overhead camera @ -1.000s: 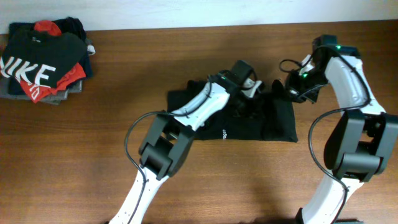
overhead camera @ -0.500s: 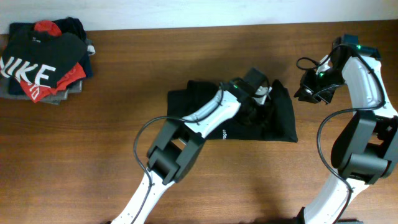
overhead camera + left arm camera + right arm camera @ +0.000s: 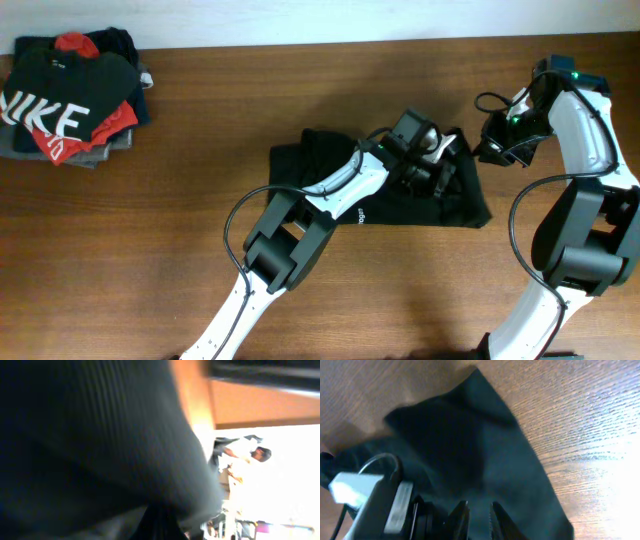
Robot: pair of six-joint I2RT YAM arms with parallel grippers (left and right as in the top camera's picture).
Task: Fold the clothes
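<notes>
The clothes (image 3: 455, 205) are a black T-shirt with tiny white lettering, lying crumpled at the table's middle. My left gripper (image 3: 432, 160) sits on its upper right part. Its jaws are hidden, because black fabric (image 3: 90, 435) covers much of the left wrist view right against the lens, and the gripper is shut on that fabric. My right gripper (image 3: 487, 148) hovers at the shirt's upper right edge. In the right wrist view its fingers (image 3: 479, 512) stand narrowly apart over the shirt (image 3: 470, 450), with nothing between them.
A pile of folded garments (image 3: 70, 95) sits at the back left corner, topped by a black NIKE shirt over red and grey ones. The left arm's grey wrist body (image 3: 370, 495) lies close beside my right fingers. Bare wooden table (image 3: 150, 250) surrounds the shirt.
The left gripper has moved right with the fabric, and the shirt's right edge has spread rightward. The right gripper pulled back to the right off the shirt, then stayed.
</notes>
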